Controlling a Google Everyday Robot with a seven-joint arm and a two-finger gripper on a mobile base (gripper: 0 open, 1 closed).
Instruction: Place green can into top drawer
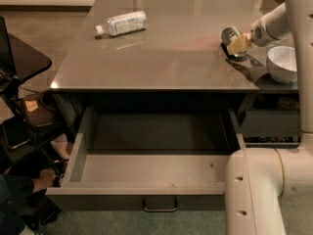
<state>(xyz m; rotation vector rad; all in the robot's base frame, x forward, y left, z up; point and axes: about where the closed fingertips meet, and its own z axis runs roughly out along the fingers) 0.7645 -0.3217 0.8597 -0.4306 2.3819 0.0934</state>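
1. The two-finger gripper (238, 44) hangs over the right side of the grey countertop (171, 58). Its tan fingers are clamped on the small green can with silver metal ends (231, 34), which is held tilted.
2. Watch the white bowl (282, 62) just beside it. Lift straight up before swinging.
3. Carry the can forward past the counter's front edge, then down into the wide, shallow grey top drawer (146, 190), which stands pulled out.
4. Go low, mid-floor, clear of the walls, because a tilted can will likely roll once released.
5. The clear plastic bottle (122, 23) lies well apart to the left and is no obstacle.
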